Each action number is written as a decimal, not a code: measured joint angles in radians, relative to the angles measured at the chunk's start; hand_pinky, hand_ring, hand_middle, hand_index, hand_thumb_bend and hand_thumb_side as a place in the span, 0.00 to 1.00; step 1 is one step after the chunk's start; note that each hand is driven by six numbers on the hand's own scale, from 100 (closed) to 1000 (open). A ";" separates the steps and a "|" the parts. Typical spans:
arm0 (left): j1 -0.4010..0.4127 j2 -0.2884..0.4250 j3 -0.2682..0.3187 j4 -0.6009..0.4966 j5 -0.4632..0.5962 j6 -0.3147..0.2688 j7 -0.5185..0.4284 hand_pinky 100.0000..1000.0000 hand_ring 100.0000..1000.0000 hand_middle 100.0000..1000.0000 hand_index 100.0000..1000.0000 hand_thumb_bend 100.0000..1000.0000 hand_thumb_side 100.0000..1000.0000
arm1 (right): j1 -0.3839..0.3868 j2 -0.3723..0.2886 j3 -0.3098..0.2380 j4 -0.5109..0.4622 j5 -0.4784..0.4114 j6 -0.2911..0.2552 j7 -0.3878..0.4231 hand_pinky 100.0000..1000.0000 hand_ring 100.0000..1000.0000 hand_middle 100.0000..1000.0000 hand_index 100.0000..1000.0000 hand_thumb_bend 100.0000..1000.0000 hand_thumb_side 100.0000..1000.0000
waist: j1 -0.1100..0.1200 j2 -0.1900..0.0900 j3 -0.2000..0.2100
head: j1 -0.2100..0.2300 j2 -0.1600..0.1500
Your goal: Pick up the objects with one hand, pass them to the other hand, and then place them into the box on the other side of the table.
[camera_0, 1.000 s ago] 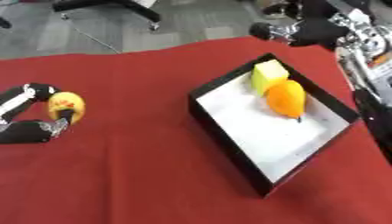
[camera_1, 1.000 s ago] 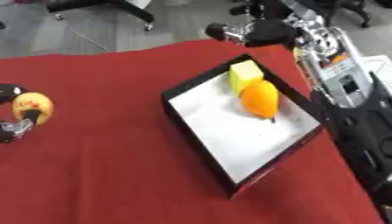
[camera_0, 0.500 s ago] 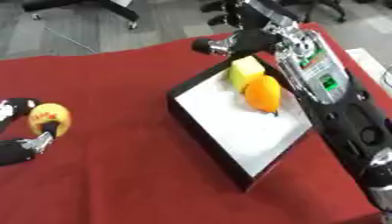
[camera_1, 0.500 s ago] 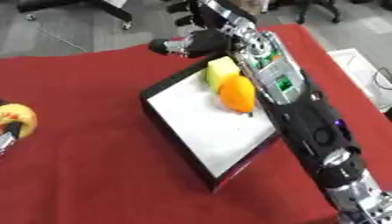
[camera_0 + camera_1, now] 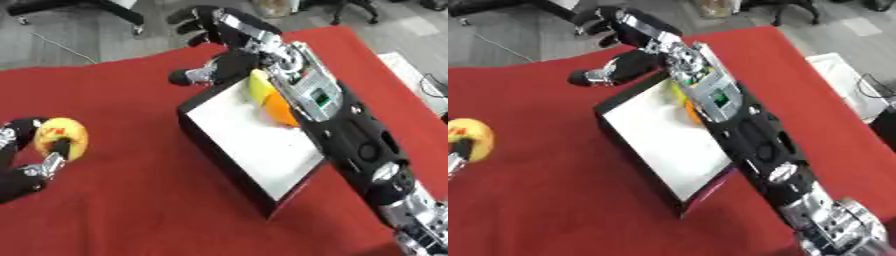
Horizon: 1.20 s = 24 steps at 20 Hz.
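Note:
My left hand [image 5: 24,161] is at the left edge of the red table, its fingers curled round a yellow fruit with a red patch [image 5: 61,138]. My right arm stretches from the lower right across the black box with a white floor [image 5: 249,145]. My right hand [image 5: 219,47] hangs open over the box's far corner, fingers spread, thumb pointing left. Inside the box, an orange fruit [image 5: 278,111] and a yellow-green object [image 5: 258,86] lie at the far side, partly hidden by my right forearm.
The red cloth [image 5: 131,200] covers the table. Grey floor and black chair bases [image 5: 70,7] lie beyond the far edge. A white object [image 5: 842,75] sits past the table's right edge.
The camera has shifted, so the whole scene slid. My right arm has swung left and forward over the box. My left hand still holds the yellow fruit.

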 measured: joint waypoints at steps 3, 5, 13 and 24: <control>0.001 -0.027 -0.003 0.002 0.022 -0.032 -0.003 0.93 0.70 0.57 0.70 0.00 0.43 | -0.010 0.015 0.017 0.008 0.007 -0.003 0.018 0.83 0.88 0.87 0.81 0.56 0.14 | 0.000 0.000 0.003 | -0.004 -0.004; 0.001 -0.040 -0.007 0.002 0.025 -0.055 -0.006 0.93 0.70 0.57 0.70 0.00 0.44 | -0.016 0.024 0.028 0.009 0.007 -0.004 0.031 0.82 0.88 0.87 0.81 0.56 0.14 | 0.000 0.000 0.006 | -0.004 -0.007; -0.012 -0.086 -0.016 0.010 -0.010 -0.121 0.026 0.89 0.67 0.55 0.68 0.00 0.51 | -0.024 0.050 0.070 -0.013 -0.021 0.020 0.087 0.82 0.86 0.85 0.79 0.55 0.12 | 0.000 0.000 0.009 | -0.003 -0.012; -0.020 -0.132 -0.025 0.008 -0.195 -0.237 0.139 0.84 0.64 0.52 0.66 0.00 0.57 | -0.023 0.076 0.105 -0.044 -0.074 0.077 0.162 0.81 0.85 0.85 0.78 0.54 0.10 | 0.000 0.000 0.010 | -0.031 0.003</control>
